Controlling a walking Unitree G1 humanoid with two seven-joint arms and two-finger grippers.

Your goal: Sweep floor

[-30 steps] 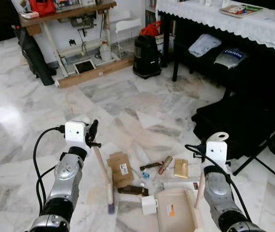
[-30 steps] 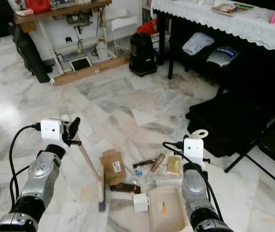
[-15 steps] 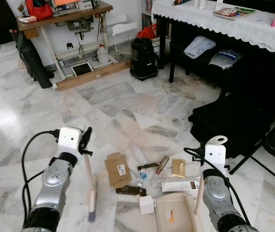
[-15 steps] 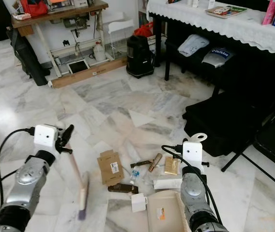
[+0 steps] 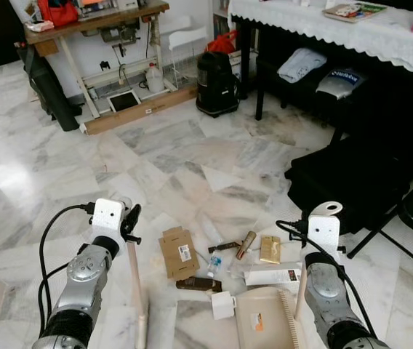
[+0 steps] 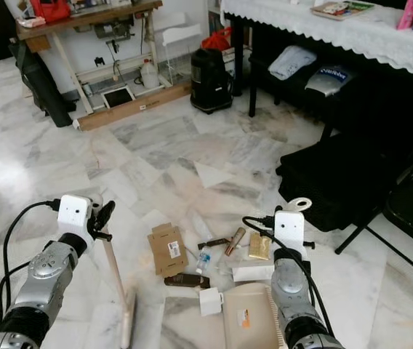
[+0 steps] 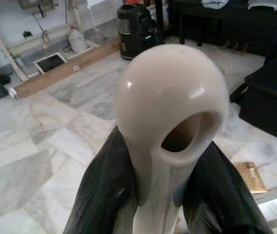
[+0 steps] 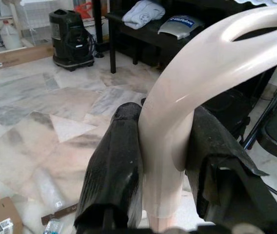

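Marble floor (image 5: 192, 145) spreads ahead of both pincers: left gripper (image 7: 163, 195) clenched on the broom (image 5: 135, 287), right gripper (image 8: 163, 175) clenched on the dustpan (image 5: 265, 320), litter between, black table (image 5: 352, 43) beyond.

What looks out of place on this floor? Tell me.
Litter lies scattered on the marble floor ahead of the dustpan: a flattened cardboard box, a gold packet, a small bottle and a white carton.

My two arms (image 5: 83, 291) are silver, jointed metal. Behind each claw sits a white boxy wrist camera (image 5: 108, 216), fed by looping black cables (image 5: 46, 247). My fingers (image 7: 104, 195) are long, matte black.
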